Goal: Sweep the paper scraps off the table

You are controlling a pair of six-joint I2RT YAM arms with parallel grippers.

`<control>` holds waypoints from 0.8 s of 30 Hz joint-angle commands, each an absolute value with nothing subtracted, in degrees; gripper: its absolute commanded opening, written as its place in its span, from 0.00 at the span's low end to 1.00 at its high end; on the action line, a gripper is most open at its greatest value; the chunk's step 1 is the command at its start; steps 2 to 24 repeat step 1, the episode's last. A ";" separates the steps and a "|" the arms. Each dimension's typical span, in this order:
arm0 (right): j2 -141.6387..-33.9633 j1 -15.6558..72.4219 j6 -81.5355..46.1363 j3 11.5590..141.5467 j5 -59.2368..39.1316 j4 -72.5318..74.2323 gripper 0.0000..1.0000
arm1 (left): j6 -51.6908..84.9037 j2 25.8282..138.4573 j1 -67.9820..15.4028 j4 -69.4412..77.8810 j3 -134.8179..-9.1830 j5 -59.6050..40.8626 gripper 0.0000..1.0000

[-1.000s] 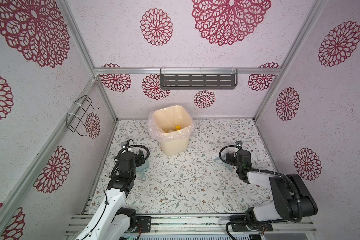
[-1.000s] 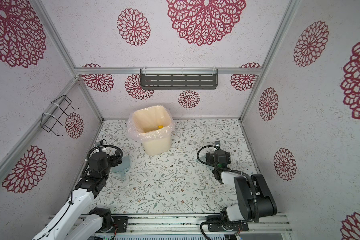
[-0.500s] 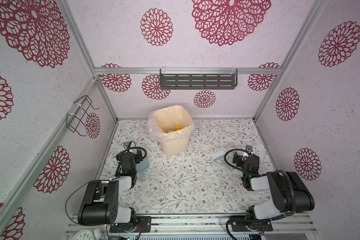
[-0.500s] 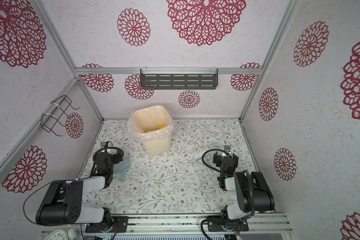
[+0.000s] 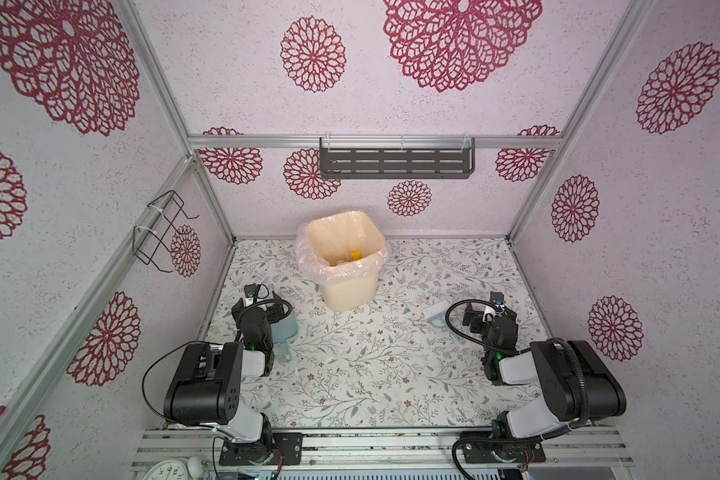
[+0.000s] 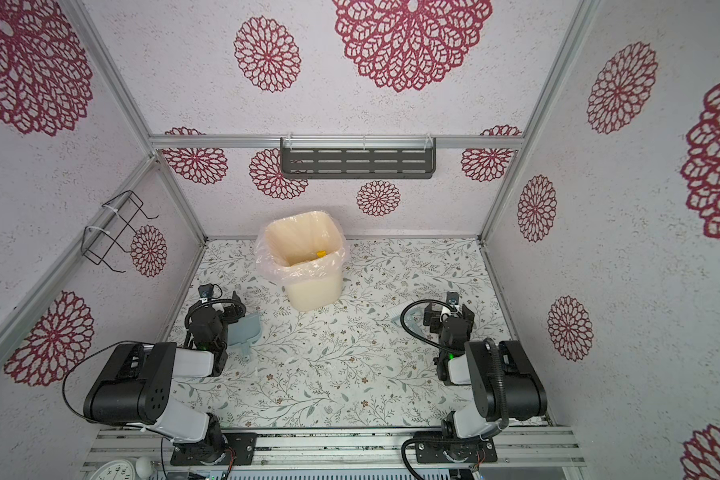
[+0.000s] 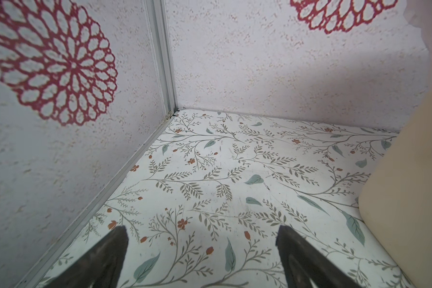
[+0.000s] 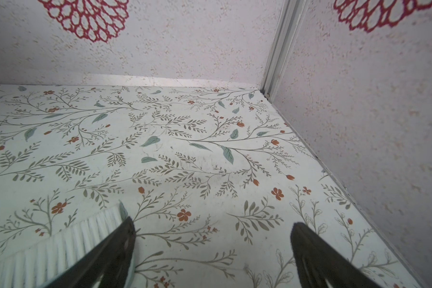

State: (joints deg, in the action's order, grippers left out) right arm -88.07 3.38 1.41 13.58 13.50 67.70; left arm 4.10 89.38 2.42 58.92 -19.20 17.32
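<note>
My left pincer (image 7: 202, 232) stands wide apart over the table (image 7: 222, 174), holding nothing. My right pincer (image 8: 213, 224) is wide apart too, with the brush (image 8: 60, 246) lying just beside one finger (image 8: 115, 249), not gripped. The dustpan (image 5: 285, 328) lies free beside my left pincer, and of the paper scraps (image 5: 354, 254) a yellow one shows inside the bin (image 5: 350, 291), so I judge the sweeping is almost finished. Next I should check the tiny pale specks (image 5: 298, 371) near the dustpan handle; if they are paper, I must grip both tools.

White brush bristles (image 8: 60, 241) by wide-apart fingers (image 8: 110, 259) over leafy table (image 8: 185, 149)
</note>
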 commanded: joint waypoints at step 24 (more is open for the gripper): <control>-88.15 3.52 0.34 13.53 14.65 71.05 0.99 | 4.14 89.47 2.90 60.33 -19.64 17.43 0.97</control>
